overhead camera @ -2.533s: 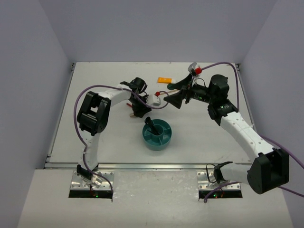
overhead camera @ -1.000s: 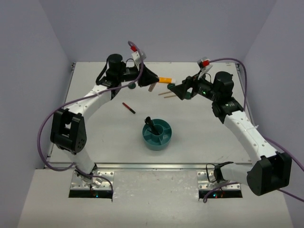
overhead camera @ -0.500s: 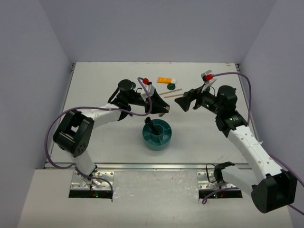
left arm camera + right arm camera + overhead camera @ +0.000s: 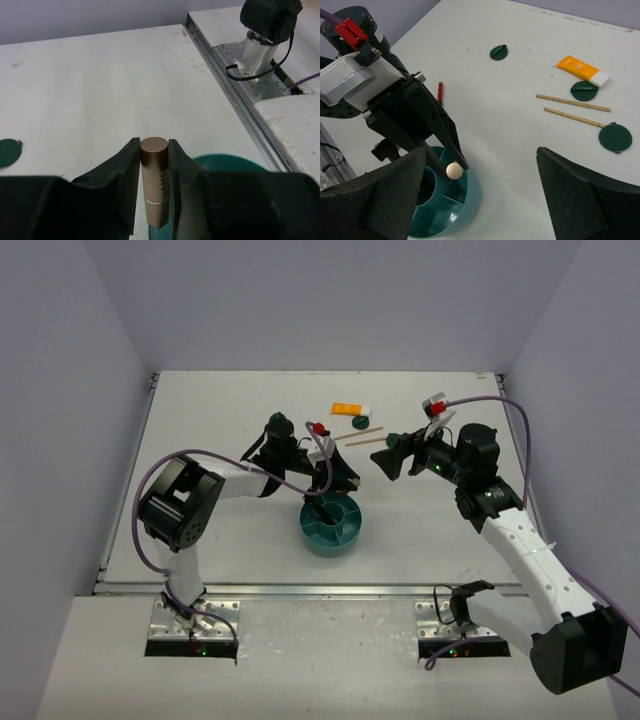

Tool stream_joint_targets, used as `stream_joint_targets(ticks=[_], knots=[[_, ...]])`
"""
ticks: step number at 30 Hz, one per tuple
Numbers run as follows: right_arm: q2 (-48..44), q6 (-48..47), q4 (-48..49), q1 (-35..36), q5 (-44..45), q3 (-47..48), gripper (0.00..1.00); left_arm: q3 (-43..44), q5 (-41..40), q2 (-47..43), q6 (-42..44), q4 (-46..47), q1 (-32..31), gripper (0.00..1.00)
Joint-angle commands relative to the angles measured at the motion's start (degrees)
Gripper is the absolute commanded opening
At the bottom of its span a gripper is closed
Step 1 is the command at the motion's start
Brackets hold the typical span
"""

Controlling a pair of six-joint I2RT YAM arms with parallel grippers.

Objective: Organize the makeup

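**Gold tube clamped, hanging over the bowl**

The table (image 4: 200, 420) is carrying the teal bowl (image 4: 345, 538) near the middle, with the loose makeup lying farther back.

The left gripper (image 4: 338, 480) is hovering at the bowl's far rim, its jaws closing flat on the gold tube (image 4: 153, 175) at mid-body. The tube's round cap end is sitting about flush with the fingertips. The right gripper (image 4: 382, 462) is waiting to the right of the bowl with its jaws spread wide and nothing between them.

Handling, judged:
- **Tube:** it is looking rigid, light and smooth-skinned, so it is likely to slip lengthwise. The grip across the cylinder below the cap seam seems sound.
- **Orange-and-white packet (image 4: 582, 70):** it is lying at the back, near the middle. It is probably soft, so pinching its edges should suit it.
- **Dark green compacts (image 4: 615, 137):** they are sitting flat and thin. They probably need taking across the rim.
- **Tan sticks (image 4: 572, 102):** they are lying side by side, close but apart.
- **Red pencil (image 4: 440, 92):** it is lying alone to the left. Like the sticks it is stiff and light, and is best pinched at mid-length.
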Motion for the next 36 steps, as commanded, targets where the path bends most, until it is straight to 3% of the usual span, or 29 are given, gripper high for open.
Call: stream_joint_targets(ticks=[1, 4, 5, 6, 9, 13, 18, 21, 23, 25, 26, 27, 29, 30, 31, 32, 33, 36], knots=[[-2.43, -2.97, -1.43, -0.09, 1.94, 0.48, 0.92, -0.23, 5.26, -0.31, 4.98, 0.26, -0.37, 0.0], [-2.72, -3.68, -1.73, -0.09, 2.24, 0.59, 0.92, -1.18, 5.78, -0.61, 6.4, -0.78, -0.44, 0.01], [-2.62, -4.38, -1.73, -0.09, 2.53, 0.76, 0.92, -0.81, 5.54, -0.75, 8.53, -4.2, -0.52, 0.16], [-2.35, -4.46, -1.73, -0.09, 2.43, 0.86, 0.92, -0.19, 5.35, -0.67, 9.61, -5.35, -0.52, 0.47], [-1.26, -4.47, -1.73, -0.09, 1.52, 1.87, 0.92, 3.57, 3.77, -0.42, 8.64, -6.72, -0.52, 0.73], [-0.45, -4.77, -1.73, -0.09, 0.96, 2.73, 0.92, 8.03, 2.9, -0.37, 4.38, -5.58, -0.3, 0.76], [-0.22, -4.94, -1.73, -0.09, 1.12, 3.26, 0.92, 16.2, -2.21, -1.09, -14.61, 4.11, 2.5, 0.76], [0.33, -3.93, -1.73, -0.09, 2.0, 4.13, 0.92, 23.49, -8.14, -2.02, -21.29, -0.76, 7.12, 0.75], [0.64, -3.23, -1.73, -0.09, 2.78, 4.71, 0.92, 28.23, -12.09, -3.14, -19.9, -11.52, 11.26, 0.73], [1.07, -2.64, -3.2, -0.09, 3.24, 5.32, 0.92, 34.41, -14.3, -3.75, -11.18, -29.06, 15.27, 0.68], [1.5, -2.79, -3.38, -0.09, 2.45, 5.58, 0.91, 36.03, -9.16, -4.11, 0.14, -37.15, 19.23, 0.69], [1.88, -3.11, -3.32, -0.09, 1.42, 5.58, 0.91, 37.71, -4.5, -4.5, 23.81, -49.33, 22.6, 0.73], [2.42, -3.31, -3.32, -0.09, 0.14, 5.49, 0.91, 40.19, -4.9, -4.8, 55.85, -72.55, 26.38, 0.84], [3.24, -3.32, -3.37, -0.09, -0.42, 5.66, 0.91, 43.22, -11.01, -3.45, 74.0, -93.32, 27.11, 0.87], [3.85, -3.28, -3.4, -0.09, -0.84, 5.84, 0.91, 45.11, -16.54, -2.22, 88.01, -107.59, 27.42, 0.88], [4.2, -3.15, -3.32, -0.09, -1.26, 6.1, 0.91, 45.44, -22.24, -0.95, 98.06, -115.15, 27.43, 0.88], [4.61, -3.02, -3.23, -0.09, -1.74, 6.36, 0.91, 45.05, -27.01, 0.12, 104.25, -119.84, 27.43, 0.89], [5.93, -2.97, -3.21, -0.09, -2.76, 7.06, 0.9, 40.63, -33.25, 0.52, 107.12, -120.19, 27.43, 0.89]])
